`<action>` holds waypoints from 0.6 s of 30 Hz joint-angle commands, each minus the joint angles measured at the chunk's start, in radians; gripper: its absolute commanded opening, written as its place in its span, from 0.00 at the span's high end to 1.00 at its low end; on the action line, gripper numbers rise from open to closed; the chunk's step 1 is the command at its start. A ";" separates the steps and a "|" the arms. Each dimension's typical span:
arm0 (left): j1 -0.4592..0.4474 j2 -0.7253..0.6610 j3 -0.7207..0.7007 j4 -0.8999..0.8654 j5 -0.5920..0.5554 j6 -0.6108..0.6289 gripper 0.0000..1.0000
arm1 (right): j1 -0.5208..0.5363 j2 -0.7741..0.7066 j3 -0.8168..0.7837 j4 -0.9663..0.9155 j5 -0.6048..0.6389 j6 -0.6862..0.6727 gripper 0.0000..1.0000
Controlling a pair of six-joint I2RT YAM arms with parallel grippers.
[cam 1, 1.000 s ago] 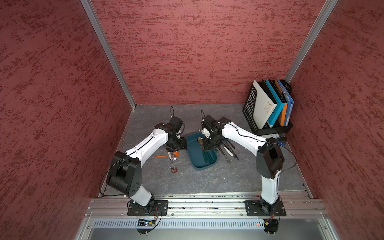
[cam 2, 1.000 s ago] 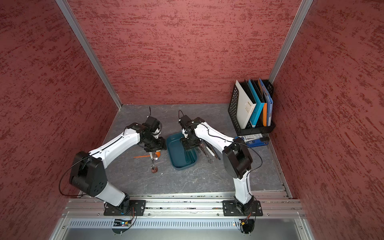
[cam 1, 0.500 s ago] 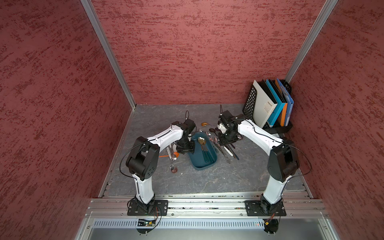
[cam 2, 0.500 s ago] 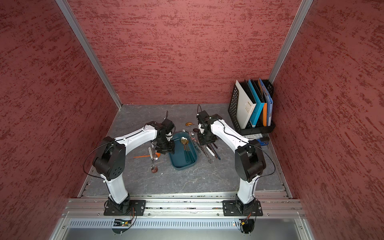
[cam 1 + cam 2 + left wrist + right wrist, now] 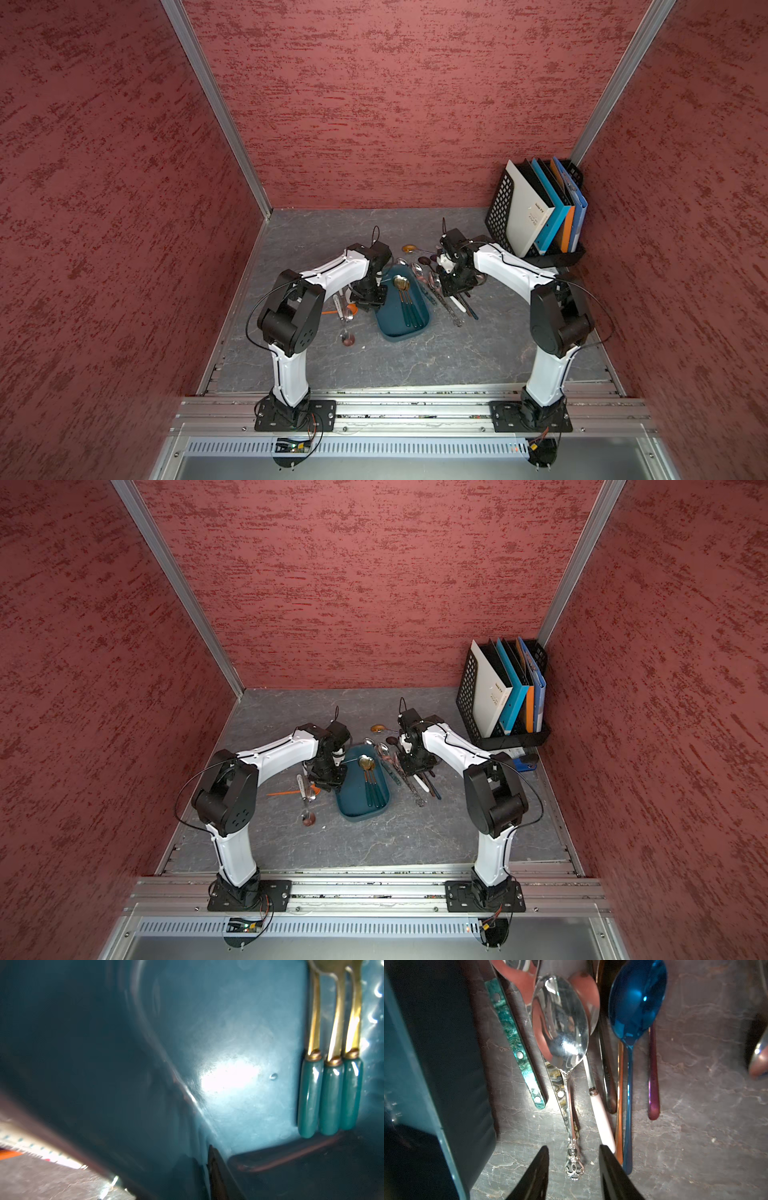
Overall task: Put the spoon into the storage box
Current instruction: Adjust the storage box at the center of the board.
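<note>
- Lying in the storage box (image 5: 392, 322): three green spoons (image 5: 330, 1095).
- Spreading right fingers (image 5: 535, 1178) wide around a silver spoon (image 5: 560, 1028), not yet gripping.
- Hiding left fingers' (image 5: 214, 1167) gap: cannot tell.

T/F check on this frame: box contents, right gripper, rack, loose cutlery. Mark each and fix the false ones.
1. The storage box holds three teal-handled spoons. True.
2. The right gripper is shut on the blue spoon. False: its jaws stand open on either side of the ornate silver spoon's handle end, and the blue spoon lies beside it on the table.
3. The file rack is empty. False: it holds upright folders.
4. An orange utensil lies on the table outside the storage box. True.
</note>
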 commanded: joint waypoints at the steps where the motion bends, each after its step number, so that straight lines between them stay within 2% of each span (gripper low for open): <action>1: 0.005 0.009 0.021 -0.029 -0.032 0.036 0.69 | -0.003 0.018 -0.014 0.042 -0.005 -0.008 0.60; 6: 0.008 0.004 0.023 -0.036 -0.028 0.050 0.68 | -0.004 0.043 -0.037 0.073 -0.030 0.000 0.65; 13: 0.007 -0.090 0.016 -0.039 -0.006 0.038 0.50 | -0.003 0.085 -0.034 0.092 -0.029 -0.012 0.69; 18: 0.012 -0.168 -0.008 -0.040 -0.006 0.011 0.44 | -0.003 0.103 -0.023 0.094 -0.012 -0.013 0.72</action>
